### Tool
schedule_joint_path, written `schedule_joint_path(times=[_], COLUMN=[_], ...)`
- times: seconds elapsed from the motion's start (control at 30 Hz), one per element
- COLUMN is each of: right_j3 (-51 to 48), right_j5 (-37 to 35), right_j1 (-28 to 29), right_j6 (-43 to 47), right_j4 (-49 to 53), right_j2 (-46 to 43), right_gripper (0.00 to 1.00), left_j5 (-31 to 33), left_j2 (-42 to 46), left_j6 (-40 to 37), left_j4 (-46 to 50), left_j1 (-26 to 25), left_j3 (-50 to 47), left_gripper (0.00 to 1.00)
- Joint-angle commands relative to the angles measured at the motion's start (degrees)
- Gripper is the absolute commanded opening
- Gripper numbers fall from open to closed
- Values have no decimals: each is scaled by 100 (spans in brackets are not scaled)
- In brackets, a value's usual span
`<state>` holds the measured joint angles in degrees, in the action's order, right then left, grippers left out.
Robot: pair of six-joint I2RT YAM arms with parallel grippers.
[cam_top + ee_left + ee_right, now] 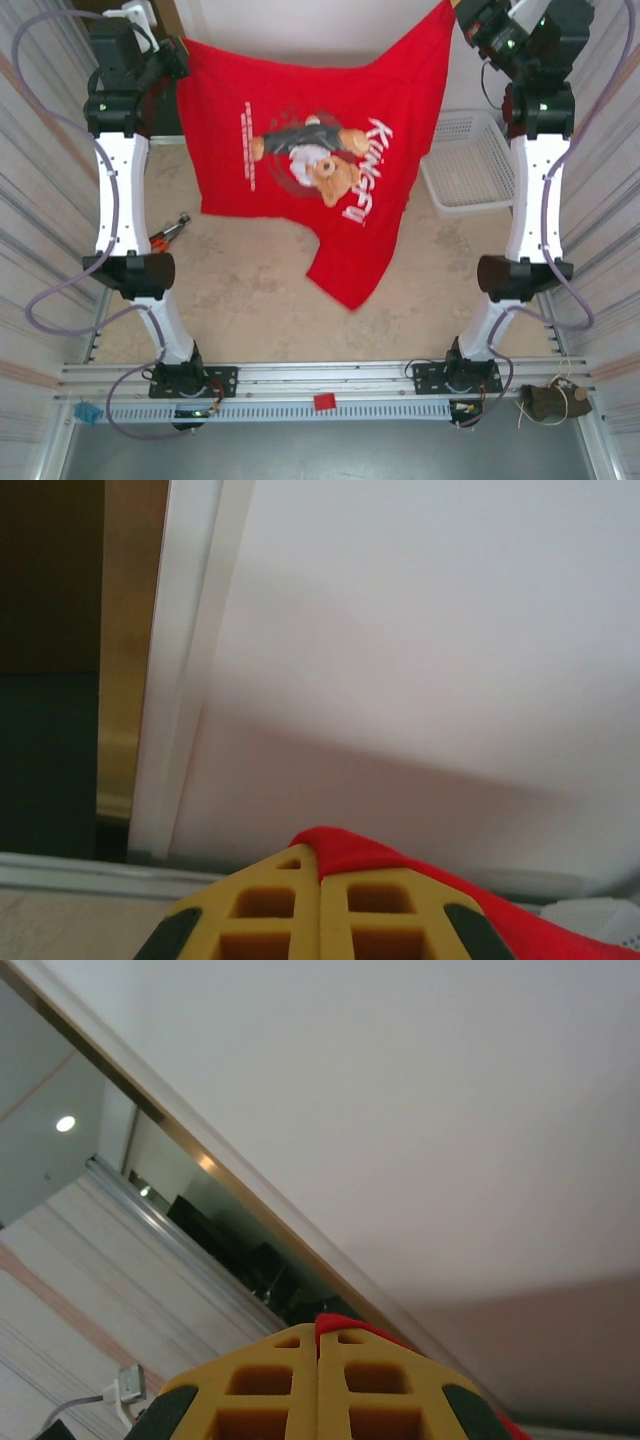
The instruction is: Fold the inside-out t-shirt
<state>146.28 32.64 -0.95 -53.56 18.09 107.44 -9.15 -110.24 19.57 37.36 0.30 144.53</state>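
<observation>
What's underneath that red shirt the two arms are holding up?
Around the hanging t-shirt, bare tabletop shows, with a small tool to its left and a white basket to its right. Whatever lies on the stretch that the cloth covers is hidden.

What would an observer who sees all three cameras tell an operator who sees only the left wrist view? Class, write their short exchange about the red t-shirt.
Operator: My left end effector is shut on an edge of the t-shirt. Is the other side held?
Observer: Yes. The right end effector is shut on red cloth too.
Operator: How does the shirt hang?
Observer: In the top view it is spread between the two raised arms, above the table, with the bear graphic facing the camera.
</observation>
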Motion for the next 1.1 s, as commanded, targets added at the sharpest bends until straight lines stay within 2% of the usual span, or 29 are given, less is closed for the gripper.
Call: schedule_joint_path(times=[0.0,0.1,0.23,0.33,0.47,0.6,0.73,0.87,0.97,1.07], right_j3=[831,139,-1955,-3694,-6312,-8130,-9405,-10543,-11011,-11288], right_j5=[-1,43,-1,-43,26,-340,-606,-1104,-1247,-1206], right_j1=[-56,-132,-160,-162,-25,359,637,937,965,965], right_j6=[-118,-43,170,247,240,640,689,412,342,269], right_j4=[-17,-141,-677,-1069,-1398,-751,240,974,1628,2151], right_j2=[71,-308,-1394,-2333,-3650,-5036,-6257,-7397,-8022,-8450], right_gripper=[0,0,0,0,0,0,0,0,0,0], left_j5=[-109,-278,-631,-937,-1019,-1028,-868,-515,-62,62], left_j2=[97,171,574,1104,1862,2855,3621,4036,4115,4059], left_j6=[307,317,96,-115,-483,-357,-216,10,145,362], left_j4=[-419,-546,-621,-749,-854,-1399,-1439,-1113,-685,-414], left_j1=[52,63,50,32,-79,-192,-429,-830,-1158,-1283], left_j3=[546,440,-453,-1850,-4125,-6536,-8105,-9023,-9408,-9722], left_gripper=[0,0,0,1,2,2,2,3,3,3])
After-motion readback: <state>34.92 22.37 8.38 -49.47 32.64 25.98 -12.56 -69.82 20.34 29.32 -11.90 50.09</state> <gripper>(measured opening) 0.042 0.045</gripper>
